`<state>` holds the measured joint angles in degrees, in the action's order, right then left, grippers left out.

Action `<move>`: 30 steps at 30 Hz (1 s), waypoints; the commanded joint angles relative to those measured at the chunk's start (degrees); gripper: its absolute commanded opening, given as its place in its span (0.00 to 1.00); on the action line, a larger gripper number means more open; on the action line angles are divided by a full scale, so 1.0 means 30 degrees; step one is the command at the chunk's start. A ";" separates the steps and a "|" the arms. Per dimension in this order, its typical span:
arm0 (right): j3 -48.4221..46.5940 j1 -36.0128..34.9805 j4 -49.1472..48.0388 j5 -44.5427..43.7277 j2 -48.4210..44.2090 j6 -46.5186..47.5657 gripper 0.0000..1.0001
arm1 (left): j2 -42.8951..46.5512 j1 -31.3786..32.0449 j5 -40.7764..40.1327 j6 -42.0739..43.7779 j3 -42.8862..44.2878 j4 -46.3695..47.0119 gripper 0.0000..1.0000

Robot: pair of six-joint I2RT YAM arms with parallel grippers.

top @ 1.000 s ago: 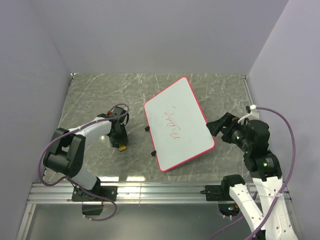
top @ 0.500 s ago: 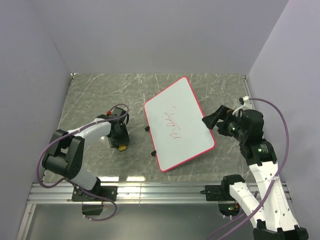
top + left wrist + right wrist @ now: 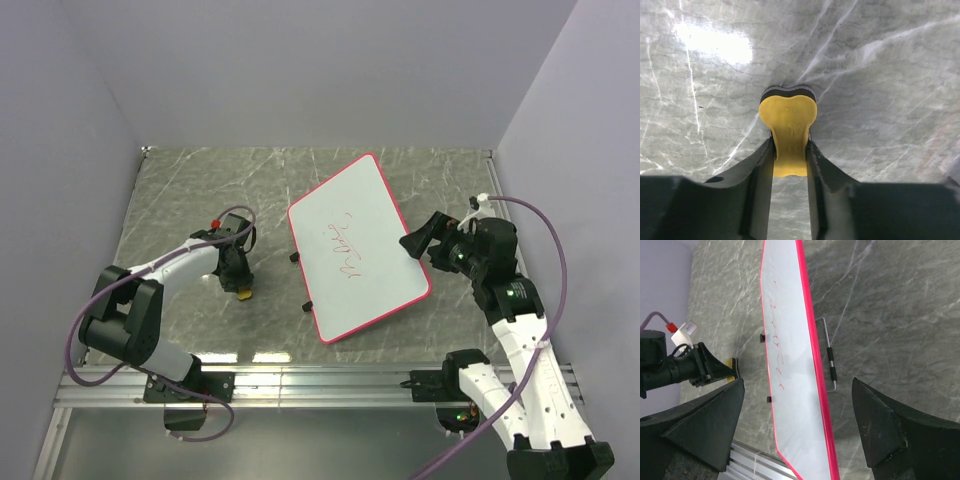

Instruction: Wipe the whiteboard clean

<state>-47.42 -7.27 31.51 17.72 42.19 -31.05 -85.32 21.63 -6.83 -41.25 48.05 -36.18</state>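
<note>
The whiteboard with a red-pink rim lies slanted at the table's centre, with red scribbles on it. My left gripper stands left of it, shut on the small yellow bone-shaped eraser. In the left wrist view the eraser sits clamped between my fingers, its black felt end towards the table. My right gripper is open at the board's right edge. In the right wrist view the board lies between and below the spread gripper.
A wire stand with black sleeves juts from under the board's right side. Two small black feet show at its left edge. Lilac walls close in the marble table; an aluminium rail runs along the near edge.
My right gripper has swung left and forward to the whiteboard's right edge. My left gripper stays at the eraser, its arm only slightly shifted.
</note>
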 commanded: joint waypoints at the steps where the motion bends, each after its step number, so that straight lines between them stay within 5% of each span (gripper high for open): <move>1: 0.0104 -0.0126 -0.1389 0.0481 0.0435 0.0359 0.95 | 0.0286 0.0056 -0.0448 -0.0018 -0.0051 0.0226 0.29; 5: -0.0393 -0.0126 -0.1829 0.0949 0.1779 0.0739 0.95 | -0.0153 0.0056 -0.0390 0.0011 -0.0080 0.0313 0.18; 7: -0.0833 -0.0126 -0.2063 0.1067 0.2426 0.0886 0.95 | -0.0300 0.0056 -0.0273 0.0041 -0.0051 0.0343 0.01; 13: -0.2385 -0.0038 -0.2386 0.0979 0.5502 0.1355 0.94 | -0.0242 0.0465 0.1278 0.1152 0.2082 0.0168 0.00; 21: -0.2856 0.0049 -0.3880 0.2531 0.7730 0.0887 0.82 | -0.1967 0.2455 0.3885 0.1505 0.9581 -0.0682 0.00; 24: -0.2682 0.0049 -0.4290 0.3205 0.8404 0.0769 0.66 | -0.3519 0.4066 0.5028 0.1769 1.2131 -0.0566 0.00; 28: -0.2358 0.0049 -0.4788 0.4084 0.8932 0.0652 0.19 | -0.5424 0.6231 0.6406 0.1566 1.4328 0.0281 0.00; 30: -0.2212 -0.0009 -0.4673 0.4203 0.9021 0.0798 0.09 | -0.6421 0.6821 0.6960 0.1273 1.4713 0.0663 0.00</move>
<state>-53.36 -6.98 19.11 29.28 69.04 -29.89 -101.41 39.48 8.69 -37.15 89.69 -35.24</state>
